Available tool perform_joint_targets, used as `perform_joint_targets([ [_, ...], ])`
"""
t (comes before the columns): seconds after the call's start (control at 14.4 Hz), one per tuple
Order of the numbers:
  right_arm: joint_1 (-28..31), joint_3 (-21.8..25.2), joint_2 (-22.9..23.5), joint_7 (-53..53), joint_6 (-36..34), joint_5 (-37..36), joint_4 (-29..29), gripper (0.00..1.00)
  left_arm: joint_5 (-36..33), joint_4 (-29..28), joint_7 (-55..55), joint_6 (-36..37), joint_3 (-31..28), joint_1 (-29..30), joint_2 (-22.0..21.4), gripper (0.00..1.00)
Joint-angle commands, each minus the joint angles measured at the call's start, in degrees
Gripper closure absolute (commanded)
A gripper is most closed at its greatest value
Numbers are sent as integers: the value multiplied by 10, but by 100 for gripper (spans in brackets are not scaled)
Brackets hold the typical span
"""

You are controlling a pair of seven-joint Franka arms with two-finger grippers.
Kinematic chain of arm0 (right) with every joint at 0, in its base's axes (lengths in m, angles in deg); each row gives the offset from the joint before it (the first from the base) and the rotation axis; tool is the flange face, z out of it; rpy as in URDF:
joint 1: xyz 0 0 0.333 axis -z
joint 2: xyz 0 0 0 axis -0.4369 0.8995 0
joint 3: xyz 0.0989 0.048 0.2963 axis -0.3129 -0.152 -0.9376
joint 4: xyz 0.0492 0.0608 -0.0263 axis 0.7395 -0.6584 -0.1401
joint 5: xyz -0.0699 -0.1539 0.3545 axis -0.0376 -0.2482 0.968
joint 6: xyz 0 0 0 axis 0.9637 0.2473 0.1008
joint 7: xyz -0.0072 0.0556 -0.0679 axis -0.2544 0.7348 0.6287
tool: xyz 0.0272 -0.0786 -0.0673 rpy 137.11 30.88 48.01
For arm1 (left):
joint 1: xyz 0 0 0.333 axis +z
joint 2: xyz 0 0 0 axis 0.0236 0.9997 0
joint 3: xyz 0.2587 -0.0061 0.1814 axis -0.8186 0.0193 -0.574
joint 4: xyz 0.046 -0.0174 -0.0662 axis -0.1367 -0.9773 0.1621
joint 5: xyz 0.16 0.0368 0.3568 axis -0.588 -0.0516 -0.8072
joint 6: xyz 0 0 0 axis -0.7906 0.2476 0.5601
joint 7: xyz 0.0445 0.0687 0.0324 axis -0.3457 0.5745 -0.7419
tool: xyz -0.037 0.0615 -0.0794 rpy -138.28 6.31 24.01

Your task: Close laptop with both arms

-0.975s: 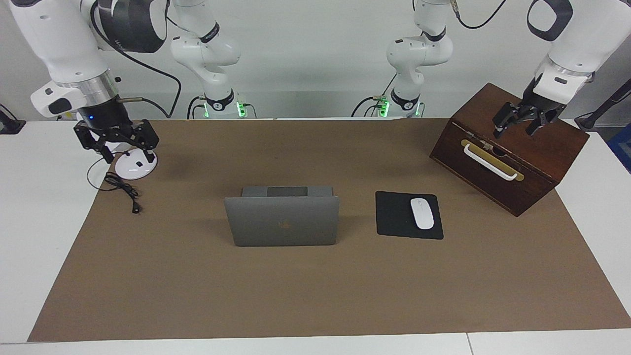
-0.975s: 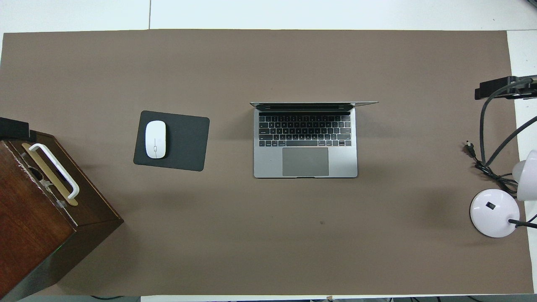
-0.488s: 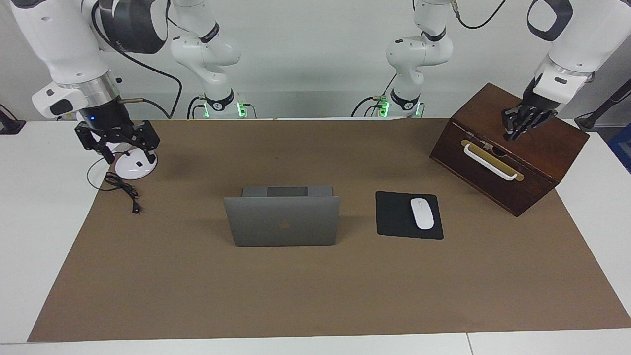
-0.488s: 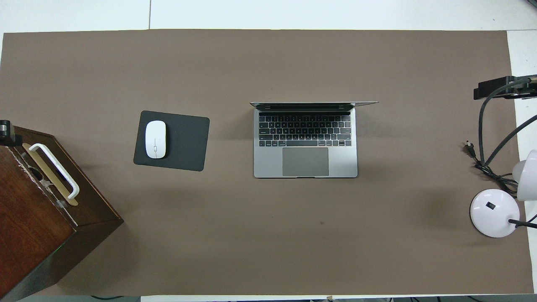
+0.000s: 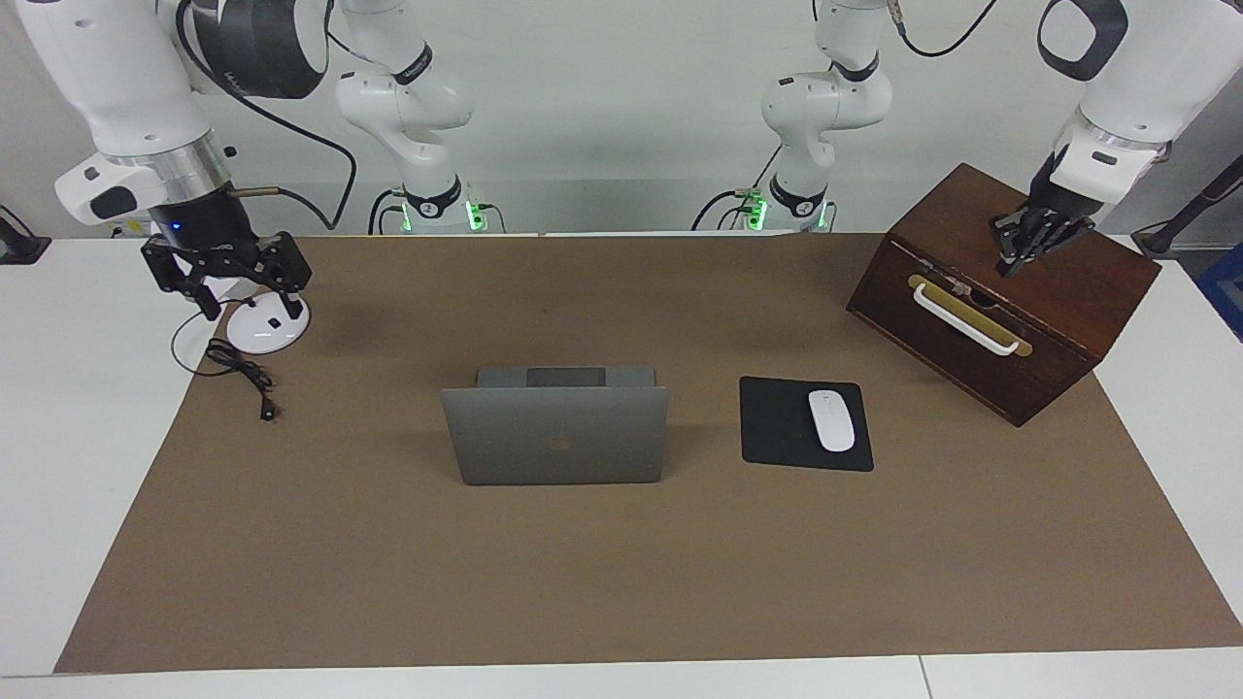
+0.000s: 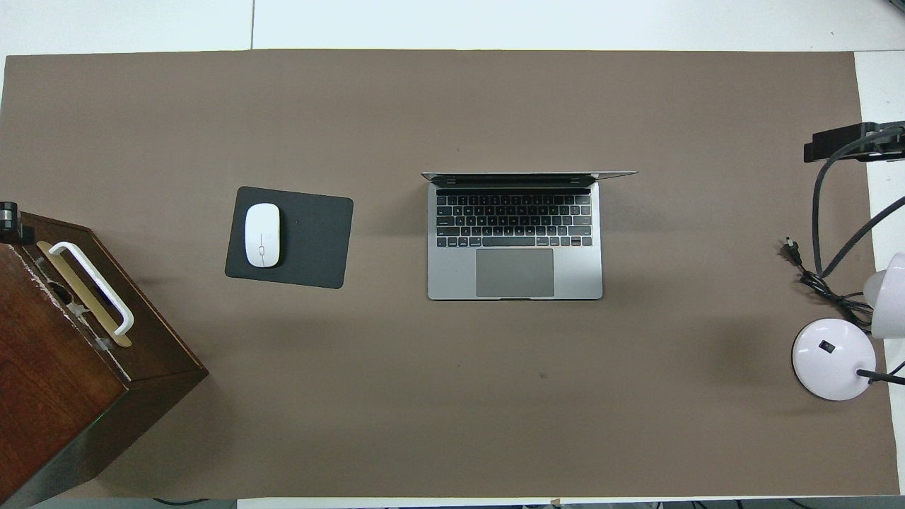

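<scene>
The silver-grey laptop stands open in the middle of the brown mat, its lid upright with the logo side away from the robots. The overhead view shows its keyboard and trackpad. My left gripper hangs over the top of the wooden box, with its fingers drawn together and nothing in them. Only its tip shows in the overhead view. My right gripper hangs open and empty over the lamp's side of the mat, and also shows in the overhead view. Both grippers are well apart from the laptop.
A dark wooden box with a white handle stands at the left arm's end. A black mouse pad with a white mouse lies beside the laptop. A white lamp base and a black cable lie at the right arm's end.
My left gripper's fingers have drawn together from spread open and it has shifted slightly over the box. My right gripper has risen a little. The laptop has not moved.
</scene>
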Motion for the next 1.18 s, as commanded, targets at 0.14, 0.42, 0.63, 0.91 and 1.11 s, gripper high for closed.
perform_joint_targets([
  [0.14, 5, -2, 32, 19, 5, 0, 39, 23, -5, -74, 3, -72, 3, -19, -36, 100],
  [0.42, 6, -2, 71, 20, 1, 0, 83, 65, -1, -185, 0, -186, 3, -43, -85, 100],
  [0.63, 6, -3, 102, 20, 1, -6, 116, 100, 24, -230, 0, -237, 4, -60, -101, 100],
  [0.91, 5, -6, 171, 21, 0, -8, 194, 100, 43, -289, 1, -311, 3, -104, -124, 100],
  [1.11, 3, -7, 241, 21, 4, -7, 263, 100, 52, -324, 1, -351, 3, -130, -136, 100],
])
